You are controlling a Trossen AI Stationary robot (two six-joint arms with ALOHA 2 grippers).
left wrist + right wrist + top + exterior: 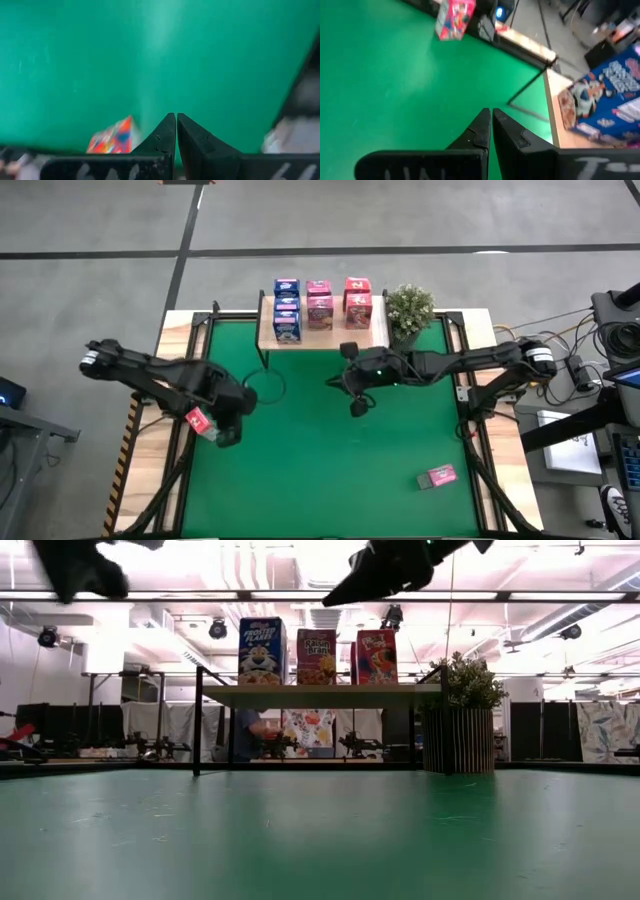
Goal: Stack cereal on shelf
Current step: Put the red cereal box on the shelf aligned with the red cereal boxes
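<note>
The cereal is split between three places. Seven boxes stand on the shelf [322, 332] at 12 o'clock on the surface: three blue boxes [287, 308] in one file, two pink boxes [320, 304] in the middle, two red boxes [358, 296] at the end nearest the potted plant [409, 311]. Each file runs from the shelf's near edge toward its far edge; in the low view the printed fronts face the mat. One loose pink box [437, 476] lies flat on the green mat [320, 470] at 5 o'clock, long axis running roughly 3 to 9 o'clock, slightly tilted. A second loose red box [198, 420] lies at 9 o'clock, just beside the left end effector [228, 432]; its long axis cannot be determined.

Step in hand, as judged: between placements, two boxes not yet shelved. Both end effectors are closed and empty. The right end effector [358, 406] hangs above the mat in front of the shelf.

The next move calls for opening an end effector, descending over a loose box across its narrow width, then gripping and lifting it to a free part of the shelf.
</note>
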